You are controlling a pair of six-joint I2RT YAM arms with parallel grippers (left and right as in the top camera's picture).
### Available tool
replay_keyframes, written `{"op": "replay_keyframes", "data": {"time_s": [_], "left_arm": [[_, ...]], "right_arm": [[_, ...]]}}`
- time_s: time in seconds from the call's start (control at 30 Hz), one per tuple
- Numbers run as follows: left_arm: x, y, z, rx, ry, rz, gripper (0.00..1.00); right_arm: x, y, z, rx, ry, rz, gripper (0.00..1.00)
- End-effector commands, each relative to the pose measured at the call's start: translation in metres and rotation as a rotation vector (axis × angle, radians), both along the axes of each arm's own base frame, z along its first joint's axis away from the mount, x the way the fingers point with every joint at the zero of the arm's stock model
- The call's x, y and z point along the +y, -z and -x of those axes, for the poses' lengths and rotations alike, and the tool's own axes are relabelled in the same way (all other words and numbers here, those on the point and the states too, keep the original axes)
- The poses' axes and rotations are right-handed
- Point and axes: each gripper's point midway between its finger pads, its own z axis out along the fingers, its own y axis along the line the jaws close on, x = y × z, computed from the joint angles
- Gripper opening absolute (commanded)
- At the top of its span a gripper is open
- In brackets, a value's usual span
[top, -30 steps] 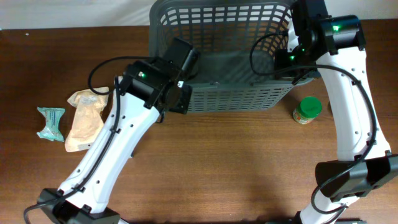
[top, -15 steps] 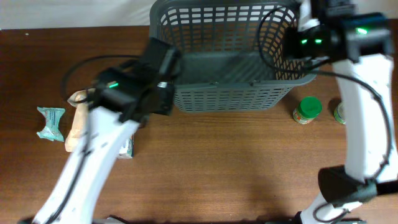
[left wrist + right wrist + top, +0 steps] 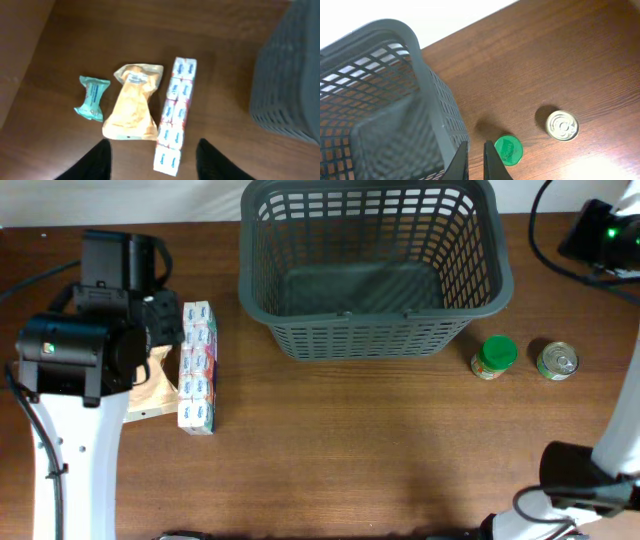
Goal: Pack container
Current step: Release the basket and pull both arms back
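Observation:
The dark grey container (image 3: 368, 330) stands at the back middle of the table with nothing in it; it also shows in the right wrist view (image 3: 395, 75) and the left wrist view (image 3: 290, 75). My left gripper (image 3: 156, 167) is open and empty, high above a row of white cartons (image 3: 176, 115), a tan pouch (image 3: 132, 102) and a teal packet (image 3: 92, 97). My right gripper (image 3: 476, 162) is shut and empty, well to the right of the container, next to a green-lidded jar (image 3: 508, 150) and a tin can (image 3: 562, 125).
In the overhead view the carton row (image 3: 196, 365) lies left of the container, with the tan pouch (image 3: 150, 392) partly under my left arm (image 3: 90, 350). The jar (image 3: 494, 356) and the can (image 3: 557, 360) stand right of the container's front corner.
Both arms have pulled away from the container: the left swung out to the left over the groceries, the right went to the far right edge. The carton row now shows.

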Motion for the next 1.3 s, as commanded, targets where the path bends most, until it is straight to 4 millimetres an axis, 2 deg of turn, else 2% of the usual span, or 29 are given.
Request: {"op": "replay_keyframes", "data": {"time_s": [0.0,0.13,0.23,0.4,0.57,0.77,0.87,1.0,1.2,1.27], "left_arm": [[0.014,-0.004,-0.001,-0.015,-0.040,-0.013,0.52],[0.020,-0.002,0.000,-0.006,-0.057,-0.014,0.56],[0.020,0.000,0.002,0.003,-0.057,-0.015,0.57],[0.020,0.001,0.003,0.011,-0.057,-0.016,0.57],[0.020,0.007,0.004,0.041,-0.057,-0.018,0.57],[0.019,0.024,0.000,0.114,-0.055,-0.022,0.57],[0.019,0.034,-0.003,0.157,-0.054,-0.025,0.52],[0.019,0.043,-0.008,0.187,-0.054,-0.027,0.52],[0.018,0.045,-0.010,0.190,-0.054,-0.027,0.53],[0.018,0.044,-0.010,0.189,-0.054,-0.028,0.52]], "right_arm": [[-0.004,0.029,-0.025,0.044,0.001,-0.038,0.04],[-0.007,0.067,-0.048,0.113,0.016,-0.074,0.04],[0.000,0.092,-0.061,0.159,-0.012,-0.128,0.04],[0.010,0.119,-0.080,0.179,-0.056,-0.203,0.04],[0.011,0.116,-0.091,0.137,-0.077,-0.205,0.04],[0.022,0.111,-0.095,0.112,-0.119,-0.253,0.04],[0.022,0.111,-0.095,0.111,-0.121,-0.256,0.04],[0.032,0.109,-0.096,0.103,-0.153,-0.300,0.04],[0.043,0.108,-0.096,0.104,-0.179,-0.309,0.04],[0.054,0.108,-0.097,0.106,-0.202,-0.305,0.04]]}}
